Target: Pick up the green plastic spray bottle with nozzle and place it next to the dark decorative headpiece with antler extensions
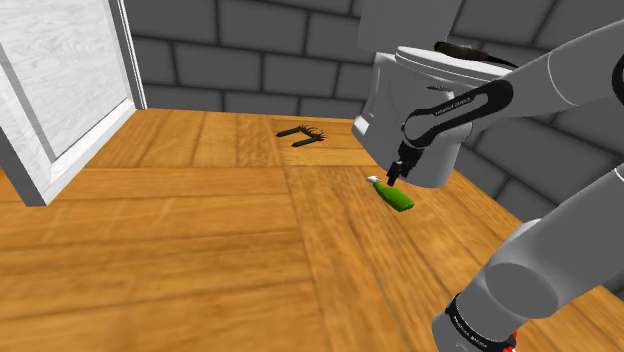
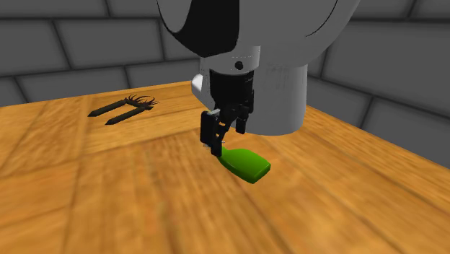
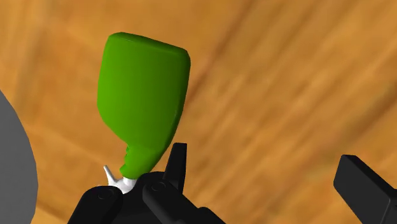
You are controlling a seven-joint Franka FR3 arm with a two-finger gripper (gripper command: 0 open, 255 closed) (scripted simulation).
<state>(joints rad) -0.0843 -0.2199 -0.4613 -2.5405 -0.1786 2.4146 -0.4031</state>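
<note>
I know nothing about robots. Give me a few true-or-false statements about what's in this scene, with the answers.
1. The bottle is green. True.
2. The bottle stands upright. False: it lies on its side on the wooden surface.
3. The gripper is open. True.
4. The bottle touches the dark headpiece. False: they lie apart on the wood.
</note>
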